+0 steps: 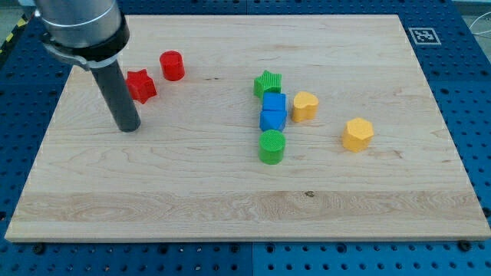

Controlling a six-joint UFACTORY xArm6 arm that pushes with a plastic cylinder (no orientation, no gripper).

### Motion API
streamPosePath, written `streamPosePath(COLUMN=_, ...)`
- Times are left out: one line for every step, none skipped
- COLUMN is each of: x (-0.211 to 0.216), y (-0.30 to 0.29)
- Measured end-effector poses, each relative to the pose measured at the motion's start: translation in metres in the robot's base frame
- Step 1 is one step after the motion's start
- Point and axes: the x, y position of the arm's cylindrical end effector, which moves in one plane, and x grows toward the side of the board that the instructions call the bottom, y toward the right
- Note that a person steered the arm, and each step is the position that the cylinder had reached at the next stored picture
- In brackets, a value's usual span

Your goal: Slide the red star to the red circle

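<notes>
Camera view: my tip below-left of red star; red circle upper-right

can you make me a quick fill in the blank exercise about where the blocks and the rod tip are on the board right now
1. The red star lies to the view's ____ of the red circle.
2. My tip sits toward the view's bottom-left of the ____ star.
3. Two blue blocks sit between the green star and the green ____.
4. The block farthest to the view's right is coloured ____.

Missing words: left; red; circle; yellow
</notes>
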Motion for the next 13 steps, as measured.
streamPosePath(x=-0.011, y=-0.002)
streamPosePath(x=-0.032, y=0.001)
streamPosePath(x=-0.047, y=0.001)
streamPosePath(x=-0.056, y=0.001)
streamPosePath(x=-0.062, y=0.001)
streamPosePath(x=-0.063, y=0.001)
streamPosePath(x=-0.065, y=0.001)
streamPosePath(x=-0.071, y=0.001)
streamPosePath(x=-0.077, y=0.001)
streamPosePath(x=-0.081, y=0.001)
streamPosePath(x=-0.085, y=0.001)
streamPosePath(x=-0.091, y=0.001)
streamPosePath(x=-0.099, y=0.001)
